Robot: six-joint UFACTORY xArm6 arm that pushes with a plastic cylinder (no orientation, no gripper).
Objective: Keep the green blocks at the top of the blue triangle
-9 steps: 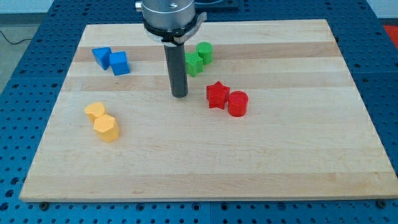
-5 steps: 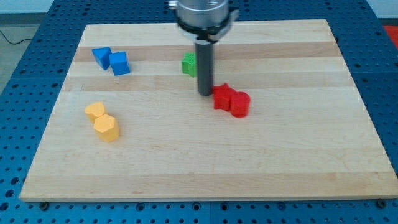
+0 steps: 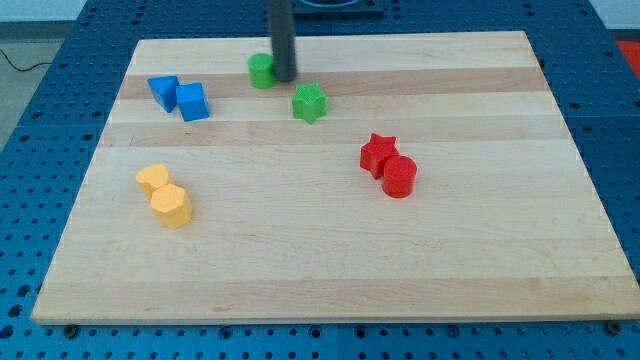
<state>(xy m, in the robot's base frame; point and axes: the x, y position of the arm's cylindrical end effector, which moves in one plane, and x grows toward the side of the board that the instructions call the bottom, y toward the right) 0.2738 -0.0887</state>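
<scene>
My tip [image 3: 285,77] stands near the view's top, touching the right side of a green cylinder [image 3: 262,71]. A green star [image 3: 310,102] lies just below and to the right of the tip, apart from it. Two blue blocks sit at the upper left: a blue triangle [image 3: 163,91] and a blue block [image 3: 192,101] touching it on its right. The green cylinder is to the right of the blue pair and slightly higher.
A red star [image 3: 378,153] and a red cylinder [image 3: 399,176] touch each other right of centre. Two yellow blocks [image 3: 153,180] [image 3: 171,205] sit together at the left. The wooden board [image 3: 330,250] lies on a blue perforated table.
My tip swept right beside the red pair, nudging it right and down, then moved up and left. The green cylinder has shifted left toward the blue blocks; the green star has barely moved.
</scene>
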